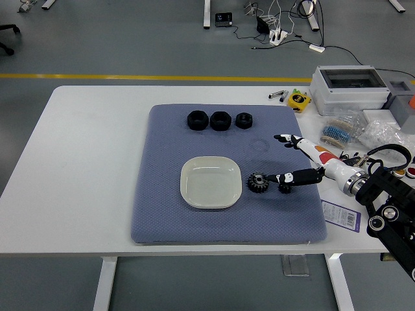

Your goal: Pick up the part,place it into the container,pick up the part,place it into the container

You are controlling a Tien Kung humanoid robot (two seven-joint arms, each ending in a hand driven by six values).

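A small black toothed gear part (258,182) lies on the blue-grey quilted mat (162,214), just right of the pale, square, round-cornered container dish (209,183), which looks empty. The right robot hand (285,159), black-fingered with a white, orange-marked shell, reaches in from the right with fingers spread; its lower fingers (288,177) stretch toward the gear and come close to or touch its right side, while an upper finger points away over the mat. Nothing is held. A second small dark piece (284,188) sits under those fingers; it looks like a smaller toothed gear.

The step in hand looks like the first pick-up, with the grasp not yet made. The next move likely calls for closing the fingers round the gear, lifting it clear, then carrying it a short way left over the dish rim.

Three larger black ring-shaped parts (219,120) line the mat's far edge, well apart from the hand. The white surface (78,168) carries a grey box (350,89), a yellow tape measure (298,100) and bagged oddments at right. The left arm is out of view.
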